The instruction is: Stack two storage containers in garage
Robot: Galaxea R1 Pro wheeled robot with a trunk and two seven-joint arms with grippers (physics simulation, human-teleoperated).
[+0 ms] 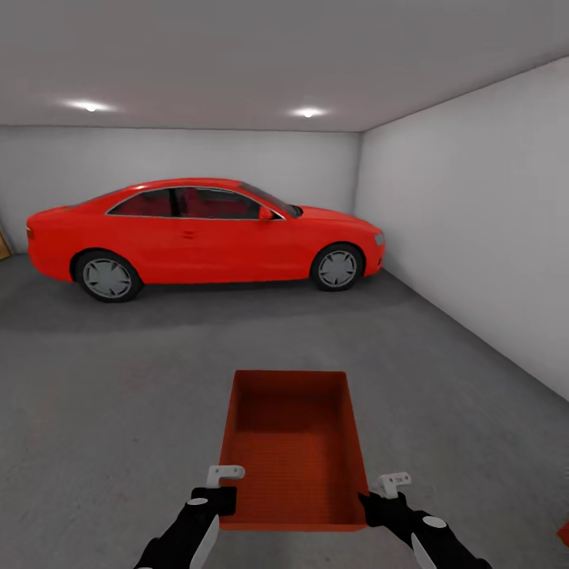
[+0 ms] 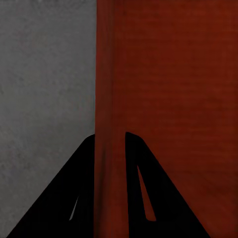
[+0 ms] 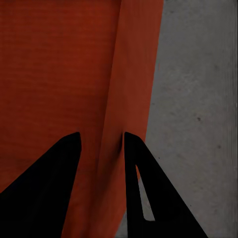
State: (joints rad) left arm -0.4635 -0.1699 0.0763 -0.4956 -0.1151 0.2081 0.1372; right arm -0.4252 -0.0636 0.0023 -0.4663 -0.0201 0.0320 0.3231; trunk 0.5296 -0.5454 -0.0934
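In the garage, one orange-red storage container (image 1: pixel 292 442) is low in front of me over the dark grey concrete floor (image 1: pixel 111 379), its open top facing up and nothing inside. My left gripper (image 1: pixel 224 494) is shut on its left wall near the close corner, and my right gripper (image 1: pixel 371 502) is shut on its right wall. In the left wrist view the fingers (image 2: pixel 84 188) straddle the thin wall of the container (image 2: pixel 173 99). The right wrist view has the right gripper (image 3: pixel 101 139) pinching the wall of the container (image 3: pixel 59 74) the same way. I cannot tell whether the box touches the floor.
A red car (image 1: pixel 205 233) is parked sideways across the back of the garage. A pale grey wall (image 1: pixel 474 221) runs along the right. A small orange-red sliver (image 1: pixel 563 533) shows at the lower right edge. Open concrete lies between me and the car.
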